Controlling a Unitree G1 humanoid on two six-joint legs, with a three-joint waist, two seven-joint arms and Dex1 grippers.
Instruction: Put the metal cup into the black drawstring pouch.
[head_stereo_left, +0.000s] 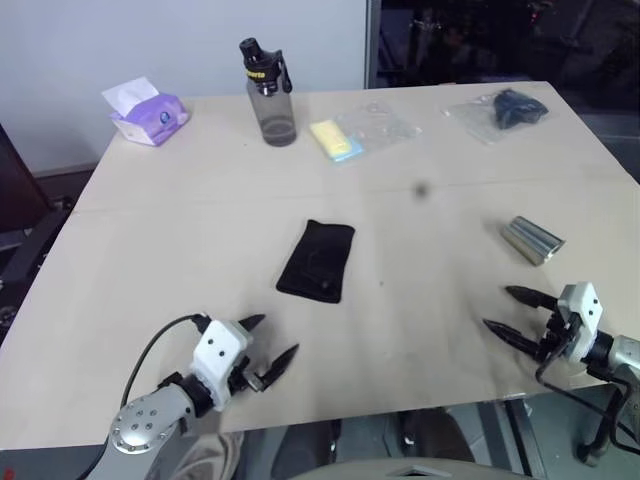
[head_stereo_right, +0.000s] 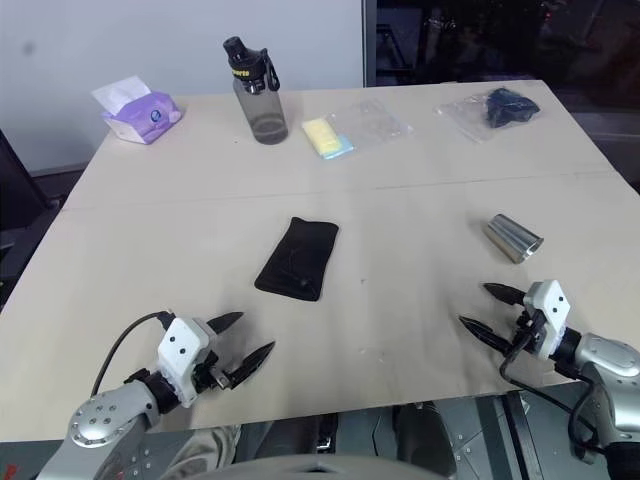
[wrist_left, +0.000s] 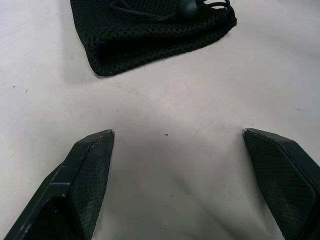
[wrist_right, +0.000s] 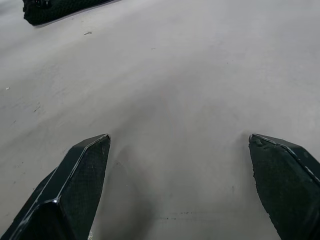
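Nothing is held yet: the left gripper (head_stereo_left: 268, 345) and right gripper (head_stereo_left: 508, 312) hover low over the near edge of the table (head_stereo_left: 150, 230), jaws spread wide and empty, seemingly poised to start. Taking the black drawstring pouch (head_stereo_left: 317, 259) as landmark, it lies flat mid-table, its cord end toward the left gripper, which is near it. The metal cup (head_stereo_left: 532, 240) lies on its side well to the pouch's right, just beyond the right gripper: a short, shiny, smooth steel cylinder
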